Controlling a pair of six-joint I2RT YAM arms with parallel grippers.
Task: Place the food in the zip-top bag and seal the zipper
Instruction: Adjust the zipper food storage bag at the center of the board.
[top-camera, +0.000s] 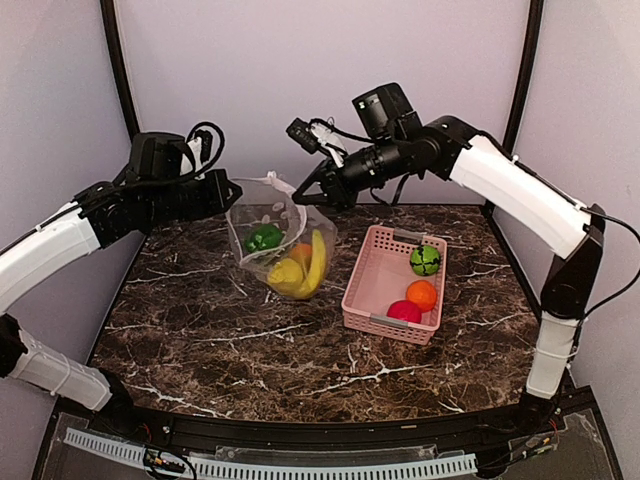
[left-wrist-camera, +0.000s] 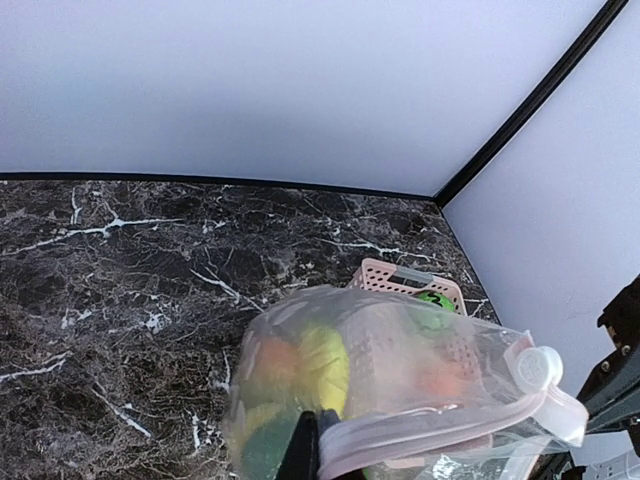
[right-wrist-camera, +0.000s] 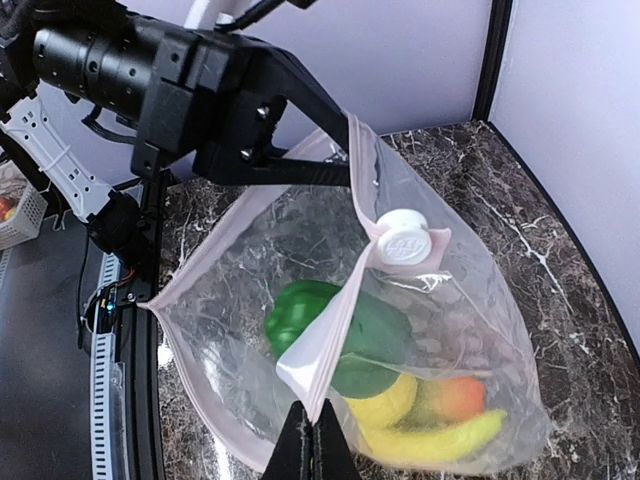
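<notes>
Over the dark marble tabletop (top-camera: 250, 350), the left gripper (top-camera: 234, 190) and right gripper (top-camera: 298, 197) each pinched an opposite end of the zip-top bag (top-camera: 256, 215) mouth, hanging it taut between them so the food (top-camera: 300, 272) sagged below, with more food lying in the pink basket (top-camera: 372, 320) on the right gripper's side.

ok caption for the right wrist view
Left gripper and right gripper pinch the zip-top bag holding green pepper, banana, orange.

Bag (top-camera: 280, 235) at centre of the top view, over the desk (top-camera: 200, 340), a pepper (top-camera: 264, 238) at left and a banana (top-camera: 318, 262) at right in it. Basket (top-camera: 362, 265) on the desk just right of the bag; in it a green ball (top-camera: 425, 260) uppermost, orange (top-camera: 422, 294) below, ball (top-camera: 404, 312) lowest.
</notes>
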